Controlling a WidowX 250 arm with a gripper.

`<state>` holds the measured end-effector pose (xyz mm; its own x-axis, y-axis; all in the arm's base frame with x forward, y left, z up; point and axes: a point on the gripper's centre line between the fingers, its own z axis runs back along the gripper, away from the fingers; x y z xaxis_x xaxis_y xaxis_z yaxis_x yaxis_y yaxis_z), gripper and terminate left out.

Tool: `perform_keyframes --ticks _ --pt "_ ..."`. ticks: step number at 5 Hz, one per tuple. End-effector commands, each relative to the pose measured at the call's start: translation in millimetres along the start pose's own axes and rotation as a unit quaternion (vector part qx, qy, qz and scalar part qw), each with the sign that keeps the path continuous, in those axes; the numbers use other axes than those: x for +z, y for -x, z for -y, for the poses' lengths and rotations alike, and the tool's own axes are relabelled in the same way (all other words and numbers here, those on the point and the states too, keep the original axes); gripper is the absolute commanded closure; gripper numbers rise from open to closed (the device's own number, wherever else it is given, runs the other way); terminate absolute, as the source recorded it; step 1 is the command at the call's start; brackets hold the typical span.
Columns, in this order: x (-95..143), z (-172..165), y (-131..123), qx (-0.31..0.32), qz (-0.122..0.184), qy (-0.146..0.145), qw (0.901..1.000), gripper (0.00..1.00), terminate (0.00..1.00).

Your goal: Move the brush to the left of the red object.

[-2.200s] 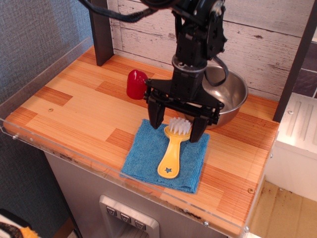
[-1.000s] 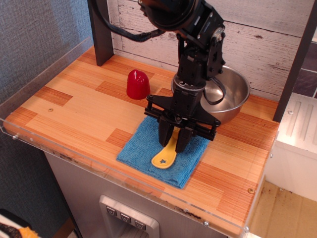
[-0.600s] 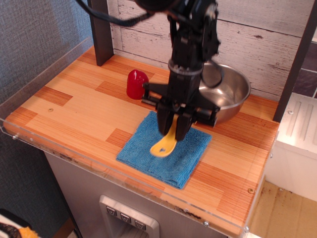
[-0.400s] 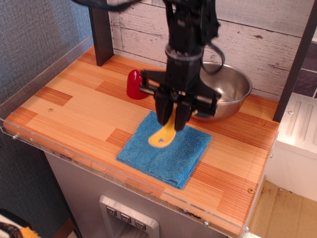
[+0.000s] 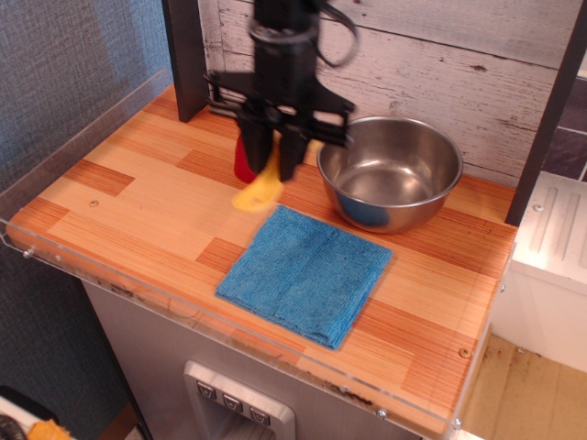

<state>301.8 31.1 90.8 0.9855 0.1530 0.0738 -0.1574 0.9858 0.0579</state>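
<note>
My gripper is shut on the yellow brush and holds it in the air above the wooden table, left of the steel bowl. The brush's handle and a bit of its head show, the handle hanging down and blurred by motion; the bristles are hidden behind the right finger. The red object stands on the table just behind the gripper, mostly hidden by the fingers and the brush, with only its left edge showing.
A steel bowl sits at the back right. A blue cloth lies near the front edge. A dark post stands at the back left. A clear plastic rim runs along the table's left and front.
The gripper closed on the brush on the blue cloth, lifted it, and carried it up and to the left, now in front of the red object. The cloth lies bare.
</note>
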Motion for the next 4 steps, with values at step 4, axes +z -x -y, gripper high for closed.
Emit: perform_keyframes --ticks 4 --pt "-49.5 -94.7 -92.7 -0.012 0.007 -0.056 0.9983 1.0 0.0"
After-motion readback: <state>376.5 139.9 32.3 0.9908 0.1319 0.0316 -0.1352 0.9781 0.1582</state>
